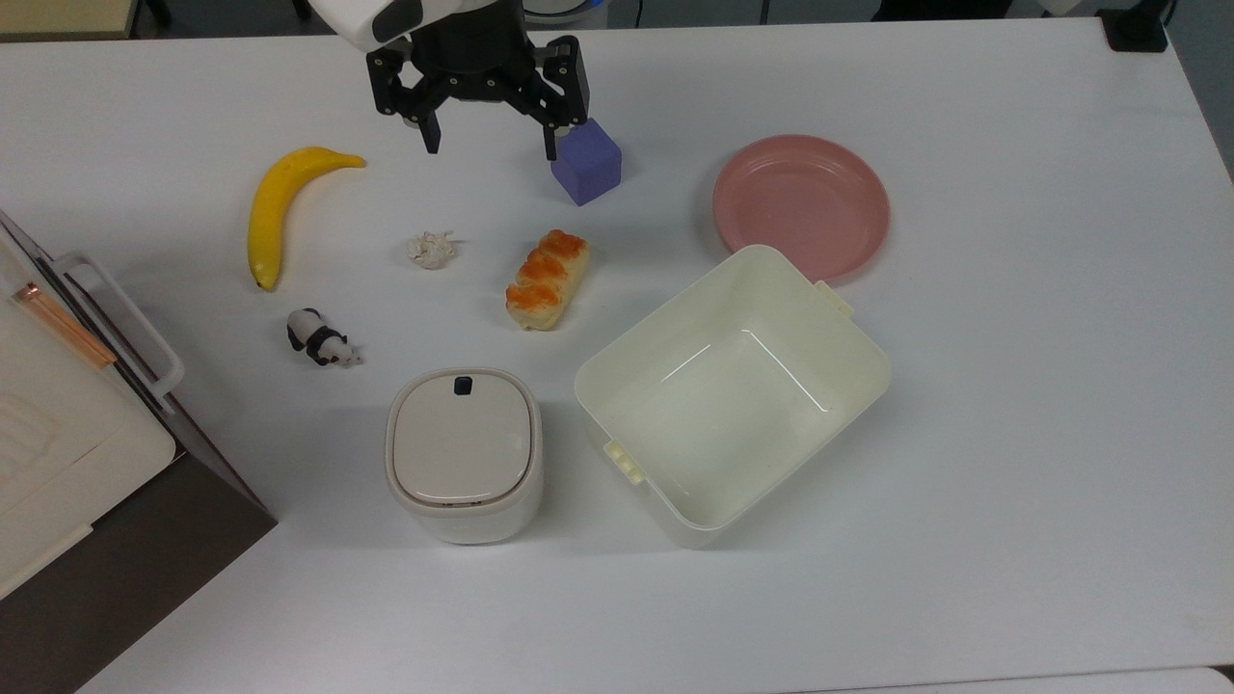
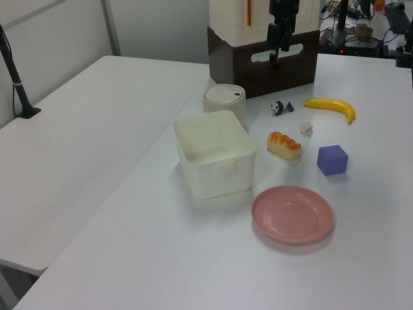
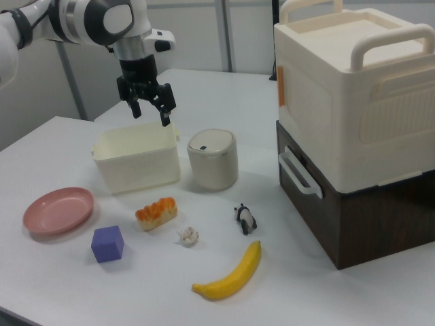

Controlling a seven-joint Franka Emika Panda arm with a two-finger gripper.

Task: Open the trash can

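Top view: trash can (image 1: 464, 455) lies well below the pincer (image 1: 490, 149).

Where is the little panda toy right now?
In the top view, the panda toy stands on the white table, just below the banana and up-left of the trash can.
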